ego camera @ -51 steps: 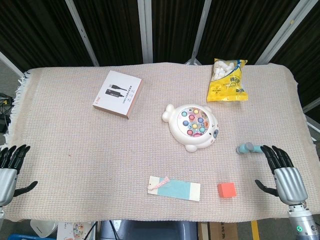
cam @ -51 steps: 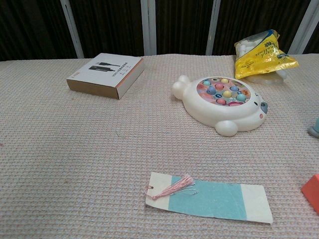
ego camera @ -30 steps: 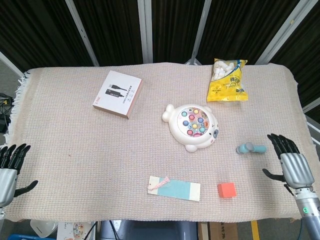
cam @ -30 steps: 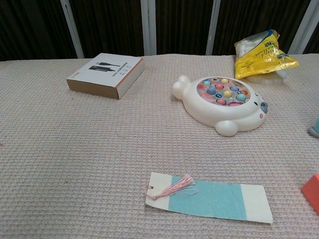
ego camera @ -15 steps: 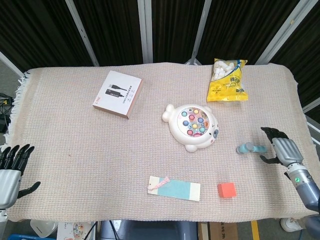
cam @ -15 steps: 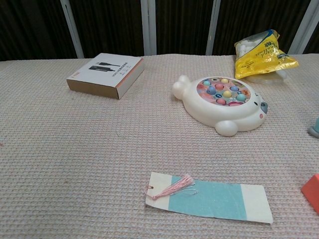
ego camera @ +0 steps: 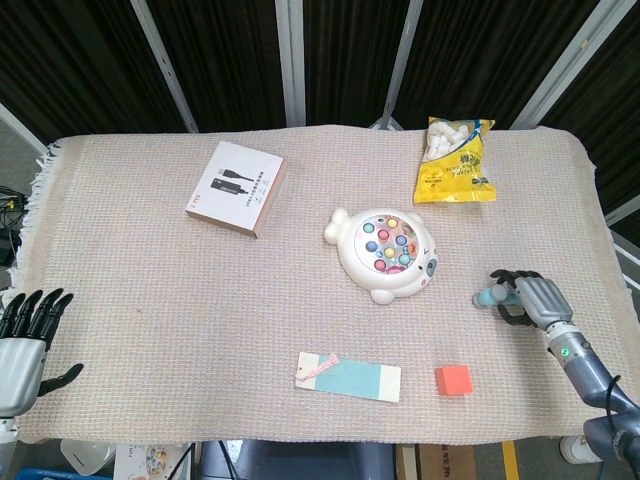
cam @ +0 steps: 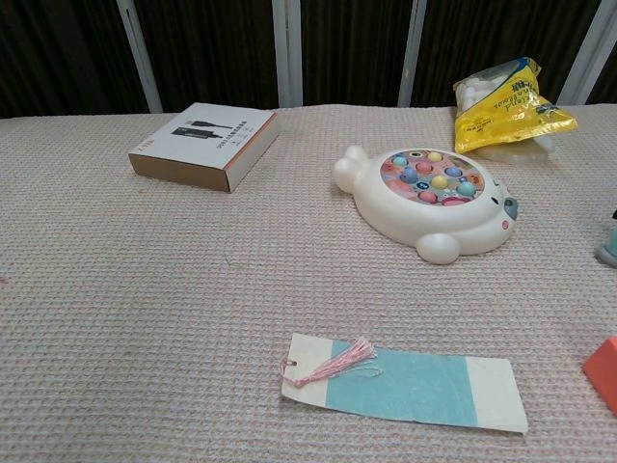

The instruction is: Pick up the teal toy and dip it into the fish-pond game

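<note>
The teal toy [ego camera: 490, 296] lies on the cloth to the right of the fish-pond game [ego camera: 385, 254], a white fish-shaped tray with coloured pegs. My right hand [ego camera: 528, 298] is over the toy's right end, fingers curled down around it; the hand hides whether they grip it. In the chest view only a sliver of the toy [cam: 609, 249] shows at the right edge, and the game [cam: 429, 201] sits centre right. My left hand [ego camera: 22, 345] hovers at the table's front left corner, fingers spread, holding nothing.
A white and orange box [ego camera: 236, 187] lies at the back left and a yellow snack bag [ego camera: 455, 160] at the back right. A teal bookmark card with a pink tassel [ego camera: 348, 376] and a red cube [ego camera: 453, 379] lie near the front edge.
My right hand has moved left and forward onto the toy's right end and curled its fingers over it. The toy has stayed in place. The left hand has barely moved.
</note>
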Robot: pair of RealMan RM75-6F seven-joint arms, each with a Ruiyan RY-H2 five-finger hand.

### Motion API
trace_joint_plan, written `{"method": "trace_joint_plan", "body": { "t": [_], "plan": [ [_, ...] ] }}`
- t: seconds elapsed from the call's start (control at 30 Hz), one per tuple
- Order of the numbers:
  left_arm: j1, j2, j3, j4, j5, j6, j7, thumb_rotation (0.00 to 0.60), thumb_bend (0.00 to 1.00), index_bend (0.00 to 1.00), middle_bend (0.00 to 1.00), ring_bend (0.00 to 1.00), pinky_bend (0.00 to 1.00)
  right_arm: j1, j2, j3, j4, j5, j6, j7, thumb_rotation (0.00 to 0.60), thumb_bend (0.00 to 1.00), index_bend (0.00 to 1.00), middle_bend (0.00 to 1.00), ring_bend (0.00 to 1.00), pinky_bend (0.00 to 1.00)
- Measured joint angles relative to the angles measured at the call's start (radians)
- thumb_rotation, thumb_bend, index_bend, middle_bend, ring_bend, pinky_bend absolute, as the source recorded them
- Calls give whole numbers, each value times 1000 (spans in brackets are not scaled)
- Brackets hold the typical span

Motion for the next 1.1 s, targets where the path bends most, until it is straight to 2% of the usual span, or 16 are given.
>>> {"method": "trace_joint_plan", "body": {
  "t": [0.73, 1.1],
  "plan": [
    [-5, -5, -5, 0, -13, -14, 7, 600, 110, 110, 62, 0, 0, -4, -29, -21, 39, -5, 12, 26, 600, 598, 389, 398, 295, 213],
    [-4, -4, -6, -10, -17, -15, 20, 600, 110, 108, 60, 0, 0, -4, -39, -27, 60, -11, 17, 47, 600, 625, 536, 507, 386, 258]
  ]
}}
